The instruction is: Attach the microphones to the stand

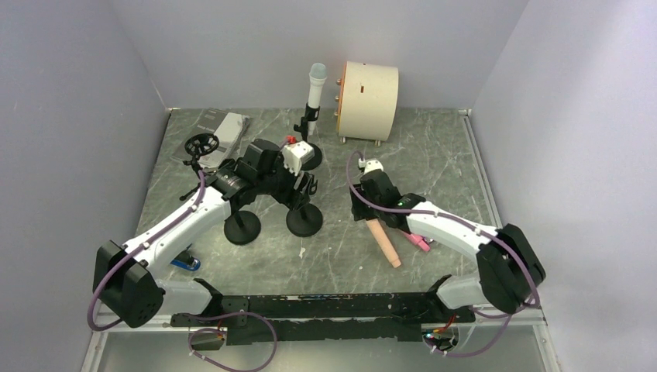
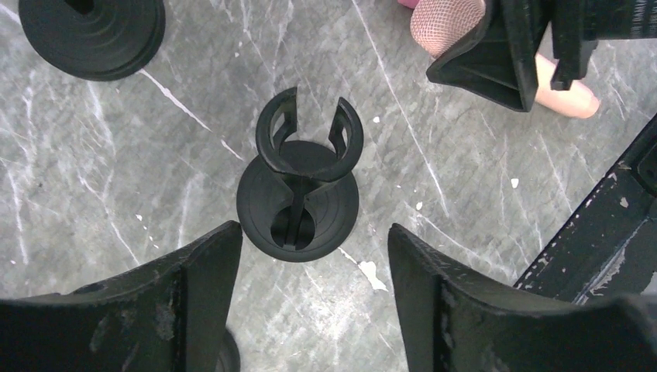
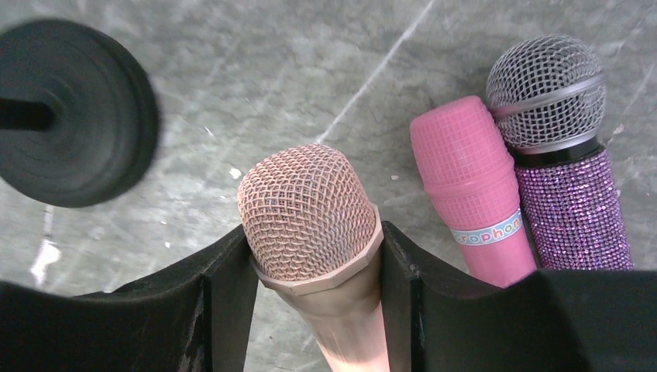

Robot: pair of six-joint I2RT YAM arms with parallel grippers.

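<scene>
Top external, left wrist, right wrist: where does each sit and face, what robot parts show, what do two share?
Top external: above and behind, facing down at the table; left arm, right arm show.
Left wrist: on that arm, facing down at a stand; left fingers open.
Right wrist: on that arm, facing down; right fingers clasp the peach microphone.
Both wrist views share that microphone.
</scene>
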